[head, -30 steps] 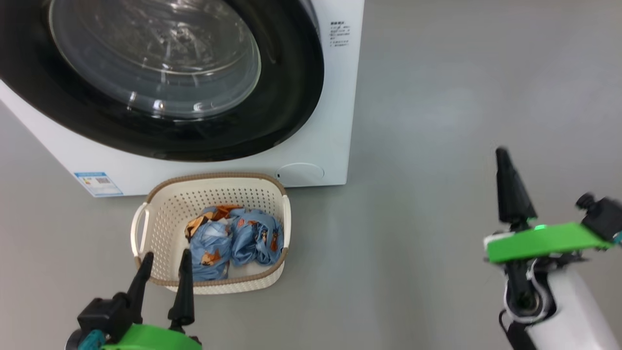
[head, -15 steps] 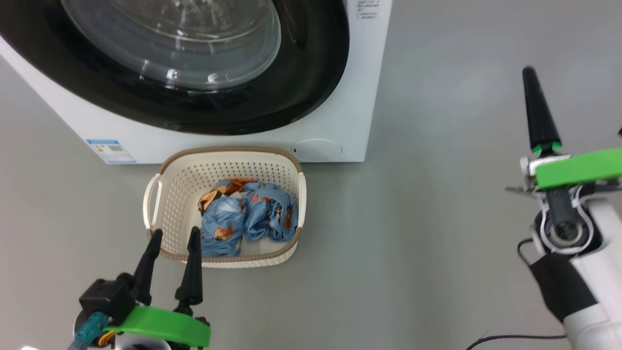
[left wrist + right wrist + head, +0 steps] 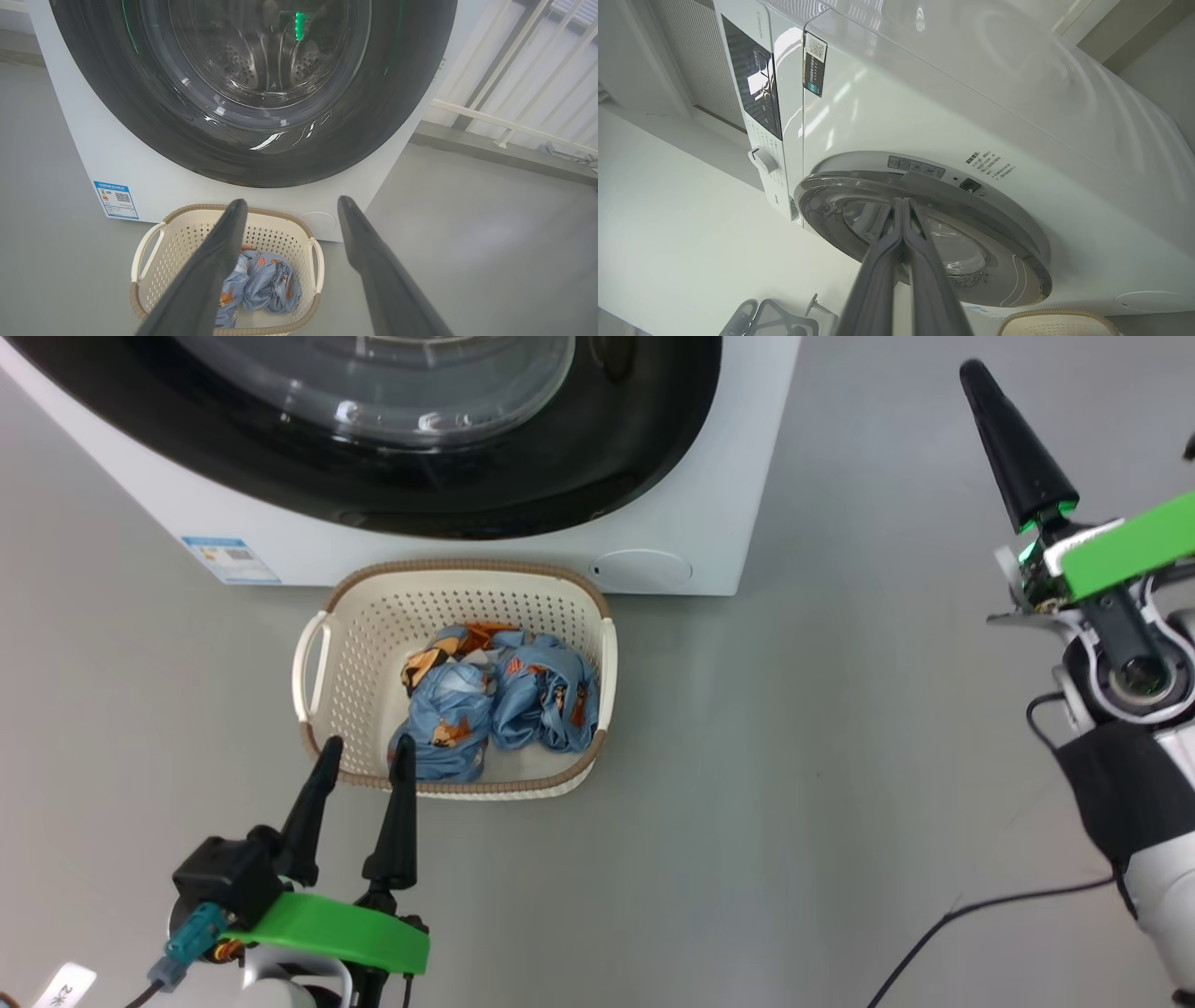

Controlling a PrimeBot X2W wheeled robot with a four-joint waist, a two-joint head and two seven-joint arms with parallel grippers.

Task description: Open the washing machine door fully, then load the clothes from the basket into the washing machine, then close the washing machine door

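The door (image 3: 597,476) of the washing machine (image 3: 738,495), ahead of and above the spread left claw (image 3: 367,743), stands slightly open. It is probably heavy, stiff and slippery on its glossy rim and glass, so it wants a hook behind the edge on the right claw's side, not a pinch. The right claw (image 3: 973,371), fingers pressed together and empty, stands well off to that side. The clothes (image 3: 504,700), soft, light and bunched, lie in the basket (image 3: 467,567) just beyond the left claw's tips; pinch a raised fold.
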